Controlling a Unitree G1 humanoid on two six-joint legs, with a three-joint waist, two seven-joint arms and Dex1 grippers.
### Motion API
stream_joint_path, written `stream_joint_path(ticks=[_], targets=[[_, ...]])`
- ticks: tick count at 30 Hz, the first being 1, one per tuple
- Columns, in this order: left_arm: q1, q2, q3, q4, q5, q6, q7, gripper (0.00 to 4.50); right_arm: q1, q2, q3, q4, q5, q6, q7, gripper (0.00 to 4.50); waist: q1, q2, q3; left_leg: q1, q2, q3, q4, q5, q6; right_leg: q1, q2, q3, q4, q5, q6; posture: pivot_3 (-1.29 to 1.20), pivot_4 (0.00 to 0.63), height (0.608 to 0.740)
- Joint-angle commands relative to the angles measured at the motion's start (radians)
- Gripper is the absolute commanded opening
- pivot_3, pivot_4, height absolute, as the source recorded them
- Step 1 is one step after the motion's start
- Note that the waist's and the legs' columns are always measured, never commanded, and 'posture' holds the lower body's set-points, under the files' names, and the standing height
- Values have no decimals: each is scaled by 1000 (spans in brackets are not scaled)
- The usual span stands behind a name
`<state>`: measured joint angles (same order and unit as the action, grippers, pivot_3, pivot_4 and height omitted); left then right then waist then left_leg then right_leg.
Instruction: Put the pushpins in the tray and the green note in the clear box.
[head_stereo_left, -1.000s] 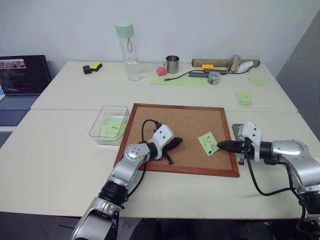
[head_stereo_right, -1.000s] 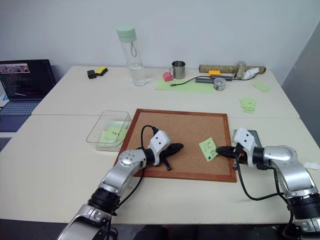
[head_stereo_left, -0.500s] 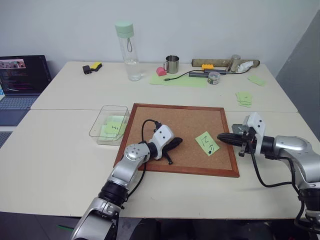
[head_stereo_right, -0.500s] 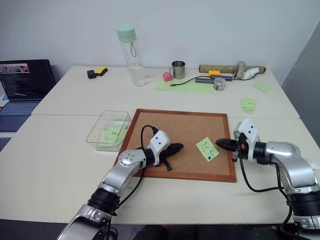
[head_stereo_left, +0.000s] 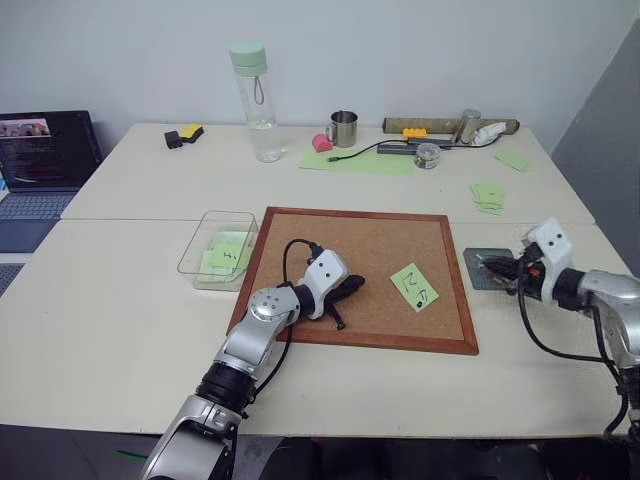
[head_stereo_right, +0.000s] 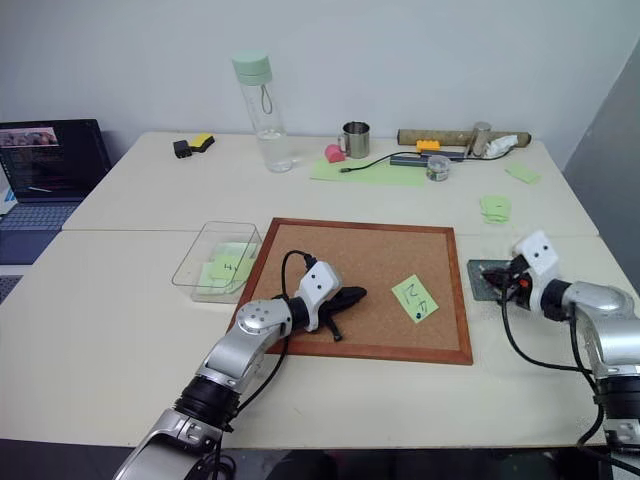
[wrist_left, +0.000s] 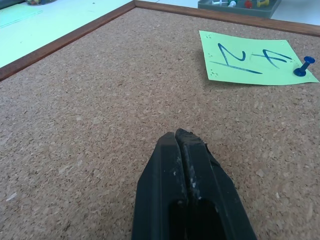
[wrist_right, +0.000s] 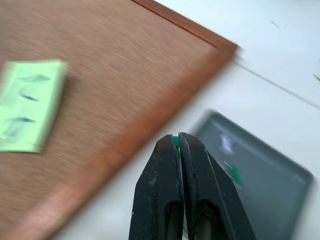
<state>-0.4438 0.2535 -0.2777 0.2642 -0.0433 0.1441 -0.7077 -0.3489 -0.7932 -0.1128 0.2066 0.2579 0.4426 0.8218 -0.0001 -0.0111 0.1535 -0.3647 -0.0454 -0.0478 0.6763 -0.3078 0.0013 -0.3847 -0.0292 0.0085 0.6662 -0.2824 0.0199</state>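
The green note (head_stereo_left: 414, 287) with black scribble lies on the corkboard (head_stereo_left: 350, 240), with a dark blue pushpin (wrist_left: 303, 69) stuck in one corner. My left gripper (head_stereo_left: 352, 285) rests shut on the cork to the note's left and holds nothing. To the right of the board, my right gripper (head_stereo_left: 488, 265) hovers over the dark grey tray (head_stereo_left: 478, 280). It is shut on a green pushpin (wrist_right: 175, 141), of which a sliver shows between the tips. Several pins lie in the tray (wrist_left: 235, 7). The clear box (head_stereo_left: 192, 258) stands left of the board with green notes inside.
At the back of the table stand a water bottle (head_stereo_left: 254, 100) and a steel mug (head_stereo_left: 344, 128), near a pale green sheet (head_stereo_left: 360, 160) with cables. Loose green notes (head_stereo_left: 489, 196) lie at the back right. A laptop (head_stereo_left: 45, 150) sits far left.
My right gripper has pulled away from the note's corner and swung right, and is now above the tray. The note has settled flat, slightly turned. The left arm has not moved.
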Motion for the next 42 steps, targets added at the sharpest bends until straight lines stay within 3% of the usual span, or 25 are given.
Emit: stream_joint_path(ticks=[1, 8, 15, 26, 40, 42], targets=[[21, 14, -12, 51, 34, 25, 9, 0, -31, -3, -11, 15, -15, -16, -12, 444, 0, 0, 0, 0, 0, 0, 0, 0, 0, 0, 0, 0, 0, 0, 0, 0, 150, 740], [24, 15, -10, 46, 34, 28, 11, 0, -38, 16, 1, 33, -42, -22, -34, 1983, 0, 0, 0, 0, 0, 0, 0, 0, 0, 0, 0, 0, 0, 0, 0, 0, 150, 740], [26, 14, -9, 44, 33, 29, 13, 0, -31, 13, -17, -26, -24, -54, -14, 3221, 0, 0, 0, 0, 0, 0, 0, 0, 0, 0, 0, 0, 0, 0, 0, 0, 150, 740], [22, 10, -6, 51, 30, 26, 12, 0, 121, -28, 108, -394, 51, -35, 202, 3221, 0, 0, 0, 0, 0, -1, 0, 0, 0, 0, 0, -1, -1, 0, 0, 0, 150, 740], [25, 10, -5, 41, 26, 31, 9, 0, 102, 60, 198, -313, -16, -121, 184, 3221, 1, 0, 0, 0, 0, -1, 0, 0, 0, 0, 0, -1, -1, 0, 0, 0, 150, 740], [25, 11, -5, 39, 27, 31, 9, 0, 96, 66, 202, -297, -21, -131, 183, 2857, 1, 0, 0, 0, 0, -1, 0, 0, 0, 0, 0, -1, -1, 0, 0, 0, 150, 740]])
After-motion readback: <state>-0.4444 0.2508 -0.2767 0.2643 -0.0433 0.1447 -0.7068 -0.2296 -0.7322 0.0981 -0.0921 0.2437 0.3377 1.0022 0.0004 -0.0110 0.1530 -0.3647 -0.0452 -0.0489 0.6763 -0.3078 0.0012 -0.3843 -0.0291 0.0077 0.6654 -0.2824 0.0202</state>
